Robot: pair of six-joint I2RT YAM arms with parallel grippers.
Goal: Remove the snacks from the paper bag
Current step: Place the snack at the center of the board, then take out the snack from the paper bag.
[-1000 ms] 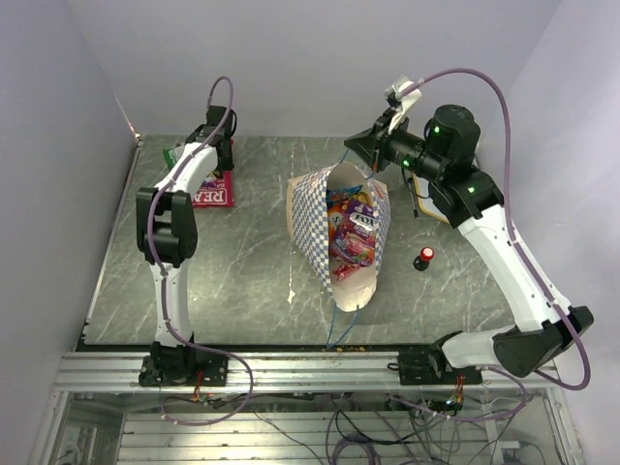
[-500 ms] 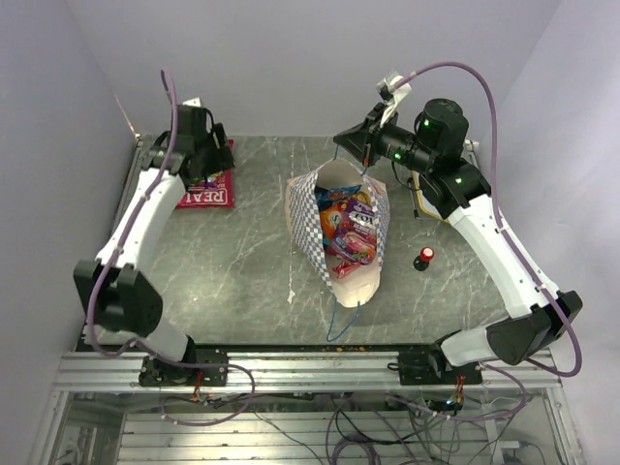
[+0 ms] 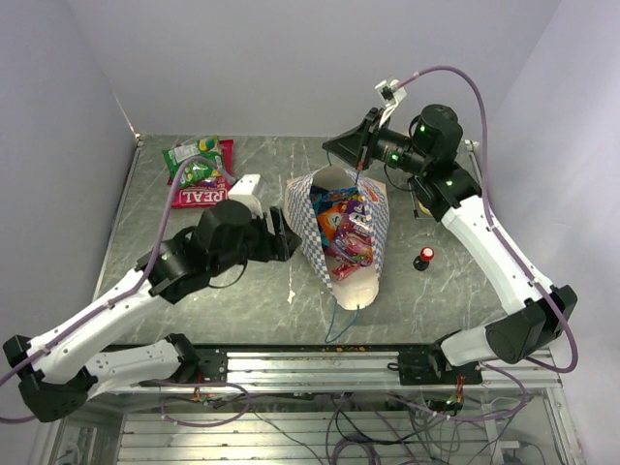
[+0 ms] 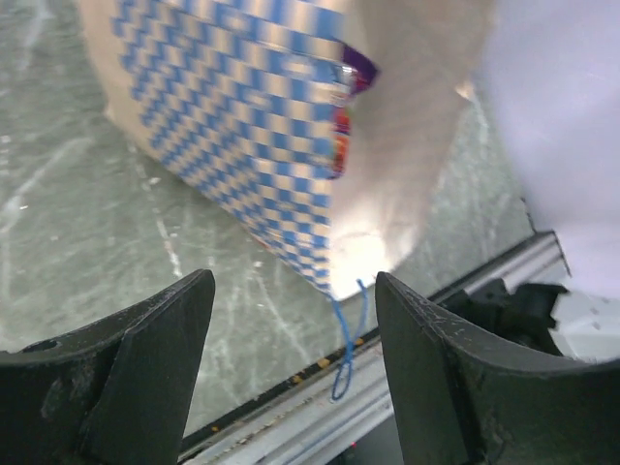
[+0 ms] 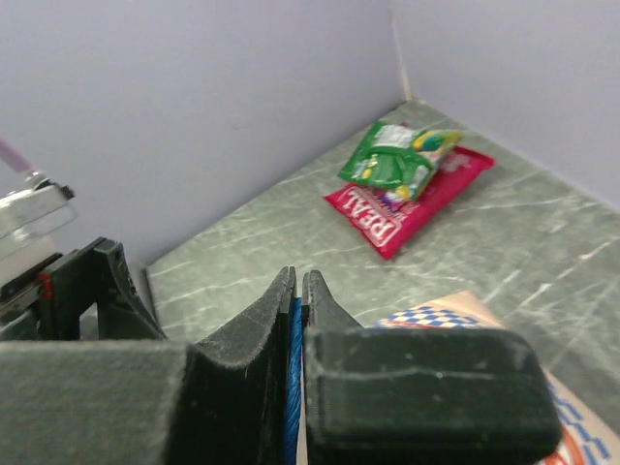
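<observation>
The paper bag (image 3: 308,225) stands in the middle of the surface (image 3: 242,295), its mouth open toward the overhead camera. Shiny packets (image 3: 347,225) in orange, pink-purple and blue are heaped inside against its far half, and the near part of the cream lining is bare. The outside is blue-and-white checkered (image 4: 242,136). A thin blue cord loop (image 4: 345,354) trails from the near end.

The right gripper (image 5: 298,283) is clenched on the far cord handle (image 5: 294,373) above the bag's far rim. The left gripper (image 4: 294,286) is spread wide and holds nothing, just beside the bag's left wall.

Well apart, in the far left corner, a red packet (image 3: 205,194) marked "REAL" lies flat with a green packet (image 3: 192,161) overlapping it. A red-and-black knob (image 3: 424,258) sits right of the bag.
</observation>
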